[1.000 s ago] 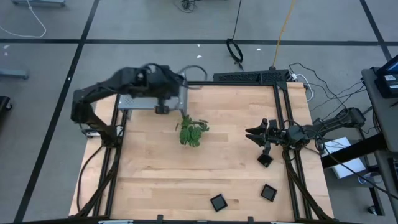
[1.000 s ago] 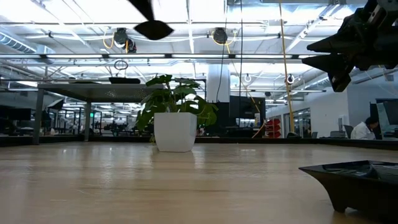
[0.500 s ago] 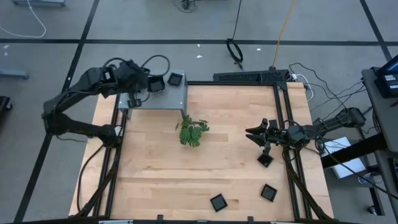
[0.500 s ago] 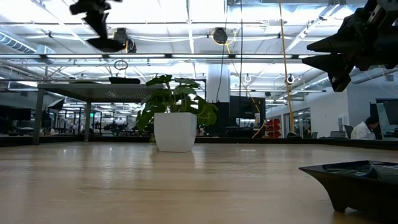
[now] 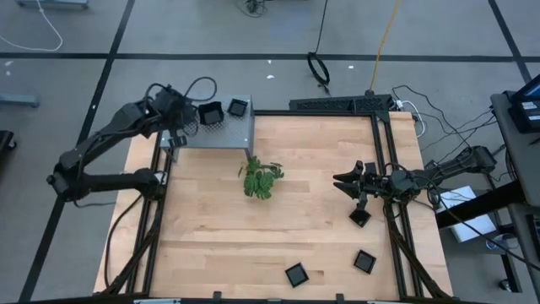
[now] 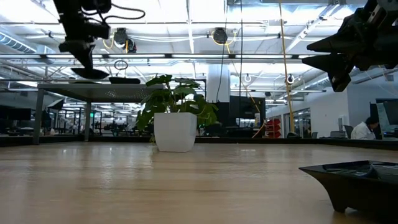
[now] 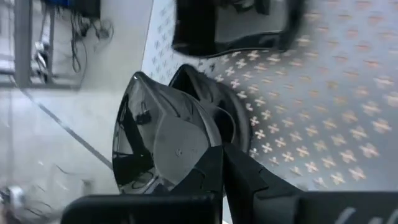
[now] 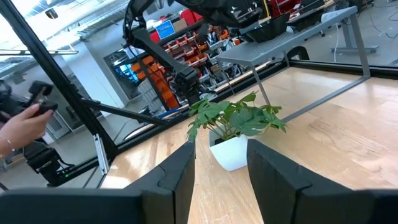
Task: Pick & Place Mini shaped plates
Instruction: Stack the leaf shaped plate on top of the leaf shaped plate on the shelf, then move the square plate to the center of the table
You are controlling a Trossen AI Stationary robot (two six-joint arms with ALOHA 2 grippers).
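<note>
Pinching a glossy black mini shaped plate (image 7: 165, 146) by its rim between the pressed-in fingers of the left gripper (image 7: 222, 153), over the left end of the grey perforated box (image 5: 229, 133). Hangs in the low view with the held plate (image 6: 90, 73) below the left gripper (image 6: 78, 45), high above the table (image 5: 321, 245).

Sits farther left than half a second ago, and well left of the box front where it was a second ago; in the low view also lower than in both earlier moments. Two more plates (image 5: 209, 113) (image 5: 239, 107) on top of the box, just beside the left gripper (image 5: 175, 118), unmoved in the last half second.

Keeps the right gripper (image 5: 342, 182) where it was, fingers spread, above the table's right side near a plate (image 5: 359, 218) lying on the wood.

Places the box at the far left corner, so the left gripper works close to the table's left edge. Leaves a potted plant (image 5: 261, 179) near the middle, and two plates (image 5: 296, 274) (image 5: 364, 261) close to the near edge. Shows wide bare wood between plant, right gripper and near edge.
</note>
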